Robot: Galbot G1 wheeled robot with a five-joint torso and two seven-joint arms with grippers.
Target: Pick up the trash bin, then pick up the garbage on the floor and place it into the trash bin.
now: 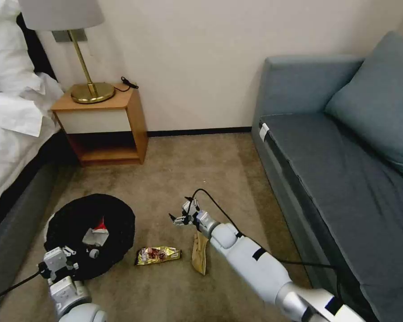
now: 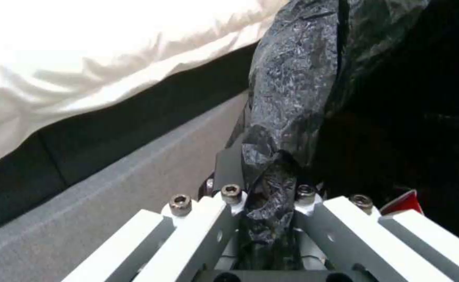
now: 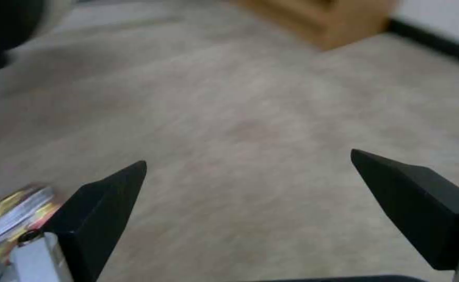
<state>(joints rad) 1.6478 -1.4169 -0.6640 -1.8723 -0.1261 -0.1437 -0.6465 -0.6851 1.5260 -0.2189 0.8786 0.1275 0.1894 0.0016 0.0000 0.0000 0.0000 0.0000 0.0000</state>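
Note:
The trash bin (image 1: 83, 214), wrapped in a glossy black bag, is at the lower left by the bed. My left gripper (image 1: 69, 258) is shut on its near rim, and the left wrist view shows the black bag (image 2: 281, 117) pinched in the left gripper (image 2: 268, 196). A red-and-white wrapper (image 1: 98, 230) lies inside the bin. Two pieces of garbage are on the carpet: a shiny brown-gold snack packet (image 1: 158, 255) and a tan peel-like strip (image 1: 200, 252). My right gripper (image 1: 183, 215) hovers open just beyond them, holding nothing. In its wrist view the right gripper (image 3: 247, 168) is over bare carpet, with the packet (image 3: 10, 211) beside one finger.
A wooden nightstand (image 1: 107, 125) with a brass lamp (image 1: 92, 91) stands against the far wall. The bed (image 1: 13, 134) runs along the left and a grey-blue sofa (image 1: 345, 170) along the right. Open carpet (image 1: 188, 170) lies between them.

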